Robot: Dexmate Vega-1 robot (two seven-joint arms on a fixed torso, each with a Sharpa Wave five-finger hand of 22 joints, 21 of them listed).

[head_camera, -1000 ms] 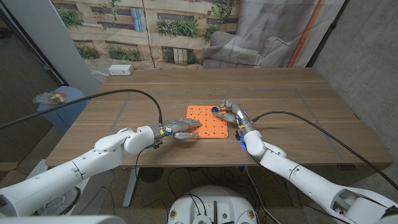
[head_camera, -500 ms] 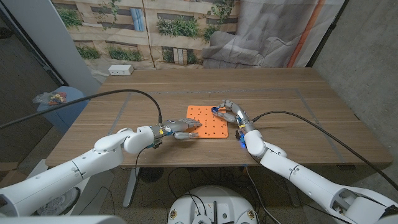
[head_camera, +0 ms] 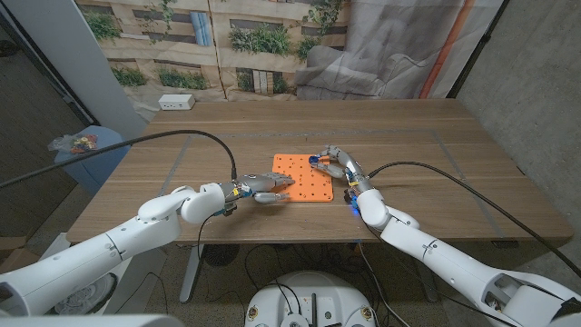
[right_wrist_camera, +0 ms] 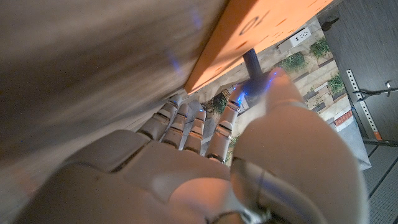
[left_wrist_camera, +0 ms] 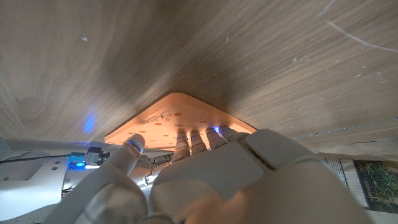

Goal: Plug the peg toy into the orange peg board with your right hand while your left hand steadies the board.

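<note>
Blue peg toy (head_camera: 314, 161) pinched in right robot hand (head_camera: 336, 164), standing upright at far-right corner of orange peg board (head_camera: 301, 183). Left robot hand (head_camera: 264, 189) pressing board's near-left edge on bench (head_camera: 182, 154).

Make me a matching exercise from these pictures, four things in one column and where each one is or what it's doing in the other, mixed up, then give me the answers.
Things:
1. left hand
2. right hand
3. orange peg board
4. white power strip

Places or states:
A. lies mid-table between the two hands
B. sits near the table's far left corner
C. holds a blue peg toy at the board's far right corner
D. fingers rest on the board's left edge

Pairs: 1-D, 2-C, 3-A, 4-B
</note>
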